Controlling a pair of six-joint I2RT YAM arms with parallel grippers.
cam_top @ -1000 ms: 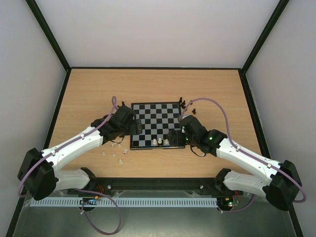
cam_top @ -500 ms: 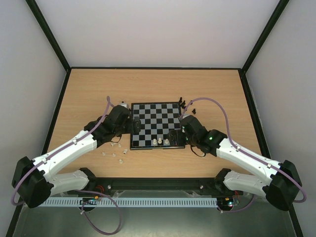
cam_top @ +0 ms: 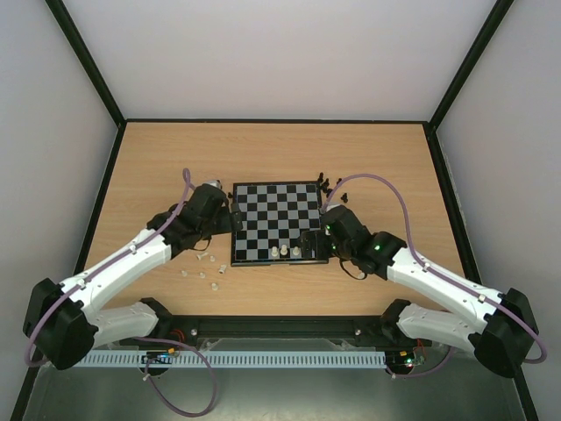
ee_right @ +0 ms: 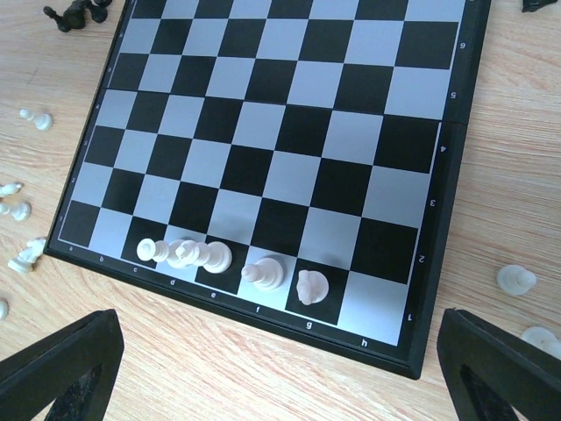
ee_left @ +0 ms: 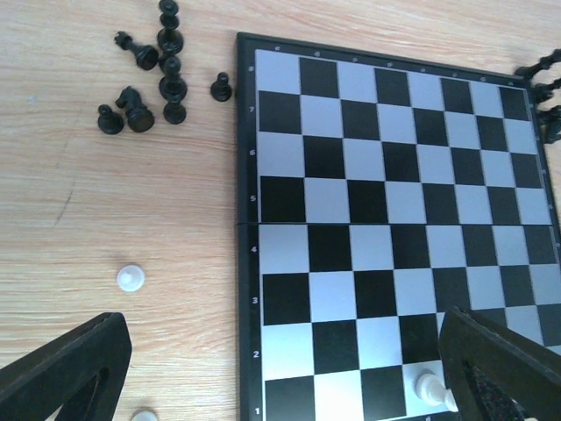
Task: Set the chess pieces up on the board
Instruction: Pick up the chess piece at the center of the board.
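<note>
The wooden table held the board at centre, a few white pieces on its near rank, others loose beside it. The left gripper and right gripper hovered spread wide and empty. Either would do best to straddle one loose piece squarely.

table wood | board ctr | blk pcs + wht pcs loose beside it

The place was a robot test cell in a lab: a light wood-grain tabletop boxed in by plain pale-grey wall panels on black frame struts. A white-and-black jointed left arm and its matching right arm were bolted to a black base rail beside a white slotted cable duct.
</note>
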